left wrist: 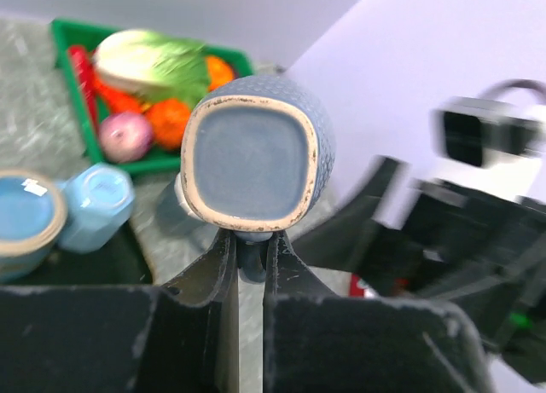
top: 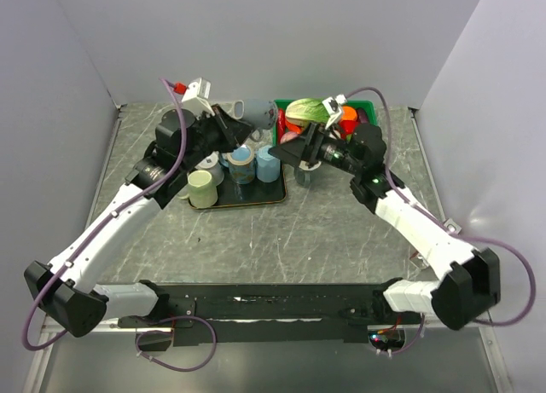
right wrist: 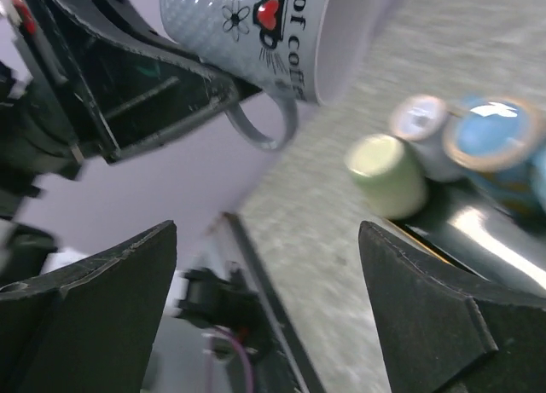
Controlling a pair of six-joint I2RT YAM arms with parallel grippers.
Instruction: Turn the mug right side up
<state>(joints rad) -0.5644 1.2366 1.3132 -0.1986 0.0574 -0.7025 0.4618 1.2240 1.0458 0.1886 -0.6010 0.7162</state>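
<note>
Mug of blue-grey speckled ceramic [left wrist: 256, 158] is held clear of the table, its handle pinched between the narrowed jaws of the left claw [left wrist: 249, 244]. Its flat base is turned back toward that claw and its long axis runs straight out ahead, so it is judged not yet upright. The right claw [right wrist: 273, 299], spread wide and empty, is stationed opposite, close enough to obstruct a wrist roll. Below the left claw, a black tray [top: 247, 203] of cups is seen; beyond, a green vegetable crate [left wrist: 64, 35].
</note>
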